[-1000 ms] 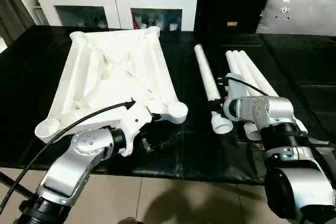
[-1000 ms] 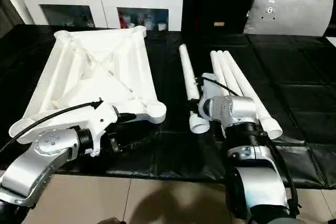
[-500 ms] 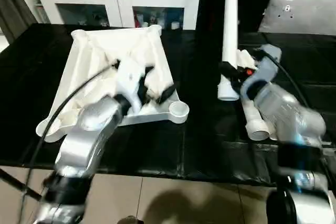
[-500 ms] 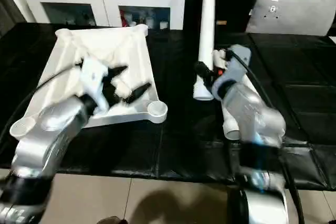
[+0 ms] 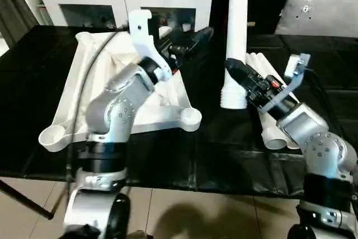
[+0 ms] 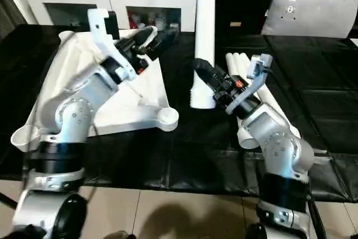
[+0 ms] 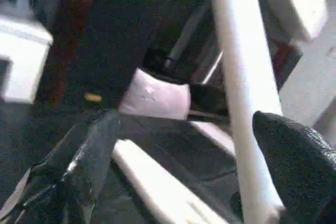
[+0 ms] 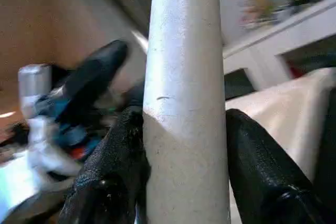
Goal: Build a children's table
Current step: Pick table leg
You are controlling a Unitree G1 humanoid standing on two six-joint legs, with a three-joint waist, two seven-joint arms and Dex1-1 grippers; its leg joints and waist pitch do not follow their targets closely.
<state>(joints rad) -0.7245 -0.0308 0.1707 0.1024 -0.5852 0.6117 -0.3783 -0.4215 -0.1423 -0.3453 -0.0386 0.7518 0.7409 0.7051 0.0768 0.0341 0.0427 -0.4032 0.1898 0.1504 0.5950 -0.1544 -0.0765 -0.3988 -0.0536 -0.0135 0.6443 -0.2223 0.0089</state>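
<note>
Early stage – top (image 5: 95, 82) lies underside up on the black table (image 5: 168, 160), near sockets (image 5: 190, 117) empty, no legs fitted. Right gripper (image 5: 238, 74) clamps one leg (image 5: 236, 26) near its wide end, held upright off the table. Left gripper (image 5: 187, 40) gapes wide, empty, reaching toward that leg. Other legs (image 5: 267, 82) lie beside the right arm – all four left to fit

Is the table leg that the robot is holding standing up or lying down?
Standing up. The right gripper clamps the leg near its wide bottom end, and the leg rises straight out of the picture's top, above the black mat.
</note>
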